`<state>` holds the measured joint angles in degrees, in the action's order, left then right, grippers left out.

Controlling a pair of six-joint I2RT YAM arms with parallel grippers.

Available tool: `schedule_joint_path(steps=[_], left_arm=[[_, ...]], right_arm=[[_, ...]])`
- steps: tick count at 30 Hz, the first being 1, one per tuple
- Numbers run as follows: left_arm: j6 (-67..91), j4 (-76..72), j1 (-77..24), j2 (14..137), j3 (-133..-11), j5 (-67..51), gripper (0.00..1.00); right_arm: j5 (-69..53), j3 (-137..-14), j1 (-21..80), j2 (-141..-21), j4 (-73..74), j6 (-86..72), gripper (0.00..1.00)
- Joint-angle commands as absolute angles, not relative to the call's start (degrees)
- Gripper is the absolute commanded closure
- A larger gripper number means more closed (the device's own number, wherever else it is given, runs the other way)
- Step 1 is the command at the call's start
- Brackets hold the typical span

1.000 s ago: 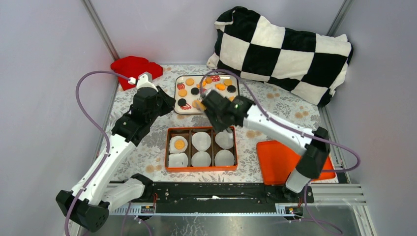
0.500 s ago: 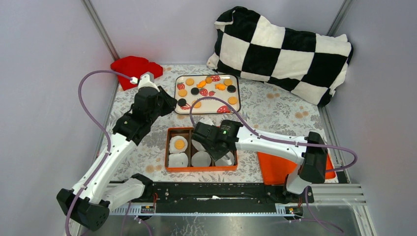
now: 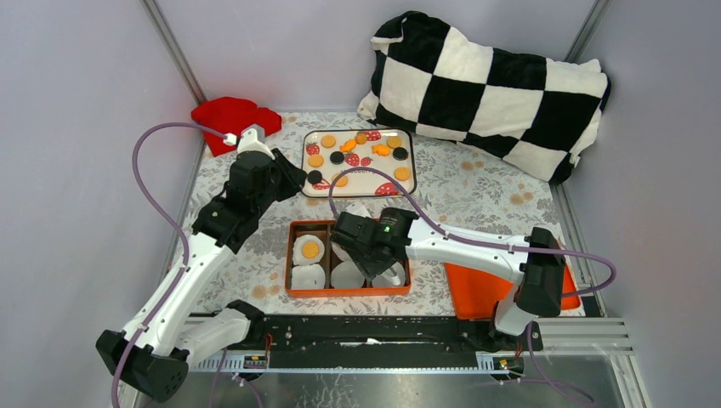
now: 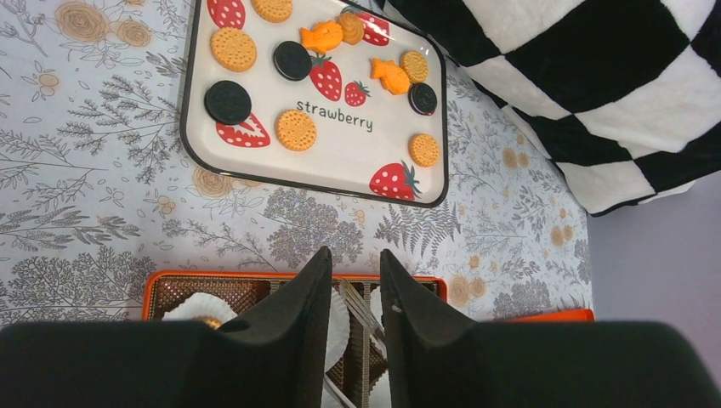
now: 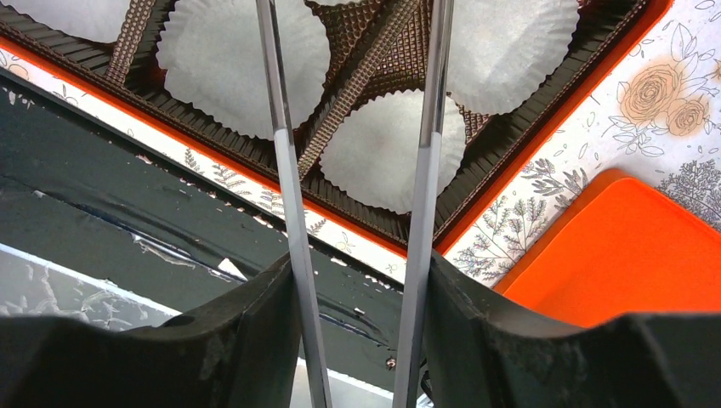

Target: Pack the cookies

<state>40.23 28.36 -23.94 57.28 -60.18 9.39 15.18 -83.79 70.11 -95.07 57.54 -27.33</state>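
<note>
Top external view has the right gripper [image 3: 350,246] low over the orange box [image 3: 347,291], while the left gripper [image 3: 287,177] hangs by the near-left corner of the tray [image 4: 340,161]. Most cookies [image 4: 296,130], orange-yellow rounds, black rounds and orange fish, lie scattered on that tray among its strawberry prints. One orange-yellow cookie [image 3: 311,249] sits in a paper cup in the box's far-left compartment. White cups [image 5: 391,153] line the compartments under the right arm. Its long metal fingers [image 5: 422,212] run apart and leave the wrist view at the top, so their tips go unseen and it cannot be told whether they hold anything. The left fingers [image 4: 289,340] stand narrowly parted, holding nothing. An orange lid [image 5: 646,255] lies on the flowered tabletop [image 4: 85,212] just right of the box.
</note>
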Motion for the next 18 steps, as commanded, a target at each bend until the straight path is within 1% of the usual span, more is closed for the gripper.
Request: schedule_joint_path(steps=[1, 4, 8, 14, 16, 18], left_arm=[[39.04, 28.54, -23.64, 55.77, -60.47, 7.91, 0.67], [39.02, 28.45, -23.64, 55.50, -60.60, 7.49, 0.67], [39.02, 28.34, -23.64, 55.53, -61.03, 6.95, 0.67], [39.02, 28.21, -23.64, 55.61, -61.13, 6.84, 0.67], [38.94, 28.19, -23.64, 55.70, -61.11, 6.92, 0.67], [38.81, 28.27, -23.64, 55.66, -61.20, 7.03, 0.67]], right_arm=[[16.31, -84.54, 70.05, -92.31, 57.27, -28.71, 0.47], [18.26, -86.02, 70.03, -91.43, 57.03, -28.73, 0.59], [22.60, -91.30, 70.03, -91.32, 57.19, -27.22, 0.60], [28.10, -98.16, 68.93, -97.13, 56.79, -24.02, 0.51], [28.53, -99.66, 67.47, -100.10, 56.11, -22.66, 0.44], [27.49, -99.98, 65.31, -102.51, 54.59, -21.48, 0.41]])
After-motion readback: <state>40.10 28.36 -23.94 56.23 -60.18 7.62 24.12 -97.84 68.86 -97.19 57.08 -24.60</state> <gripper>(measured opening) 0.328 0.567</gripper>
